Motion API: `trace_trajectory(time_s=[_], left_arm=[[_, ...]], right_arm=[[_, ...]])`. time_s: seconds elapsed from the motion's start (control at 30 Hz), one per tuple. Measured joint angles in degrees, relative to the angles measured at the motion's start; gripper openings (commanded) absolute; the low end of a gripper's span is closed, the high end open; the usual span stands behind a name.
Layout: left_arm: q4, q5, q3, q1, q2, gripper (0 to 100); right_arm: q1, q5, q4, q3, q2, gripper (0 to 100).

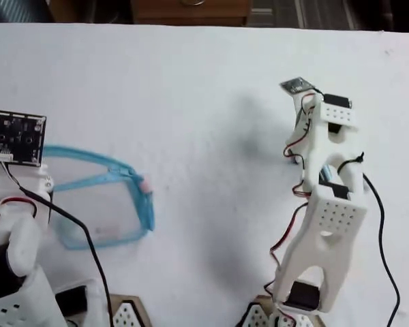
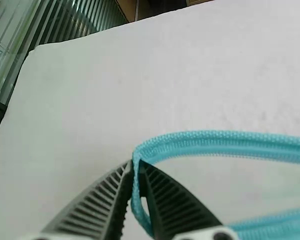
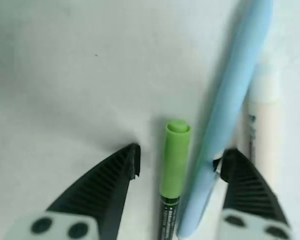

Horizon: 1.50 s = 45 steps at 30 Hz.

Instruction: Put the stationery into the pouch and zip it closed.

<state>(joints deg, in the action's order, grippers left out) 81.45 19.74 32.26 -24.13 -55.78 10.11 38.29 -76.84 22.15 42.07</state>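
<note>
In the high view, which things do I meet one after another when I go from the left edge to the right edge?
Left arm's wrist camera → clear pouch with a blue edge → bare white table → right arm.

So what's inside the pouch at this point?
Through the clear side of the pouch only the white table shows. Its end under the left arm is covered, so that part is unknown.

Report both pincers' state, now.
Left pincer: shut on the pouch, at its zipper edge.
Right pincer: open, holding nothing, set around the green marker.
</note>
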Motion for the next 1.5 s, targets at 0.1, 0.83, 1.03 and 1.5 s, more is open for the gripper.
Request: trace_trajectory(time_s=[0.1, 0.83, 1.03, 1.5], left_arm=[[0.00, 0.00, 0.00, 0.00, 0.00, 2], [0.00, 0.00, 0.00, 0.00, 0.00, 2], [0.00, 0.00, 0.00, 0.00, 0.00, 2], [0.00, 0.00, 0.00, 0.00, 0.00, 2]], right_arm=[[0.26, 0.00, 0.62, 1.05, 0.53, 1.3], [-14.95, -10.46, -16.62, 0.44, -14.77, 1.7], [-25.49, -18.46, -16.88, 0.44, -17.49, 1.7], [-37.36, -45.89, -15.91, 27.60, -31.74, 1.7]])
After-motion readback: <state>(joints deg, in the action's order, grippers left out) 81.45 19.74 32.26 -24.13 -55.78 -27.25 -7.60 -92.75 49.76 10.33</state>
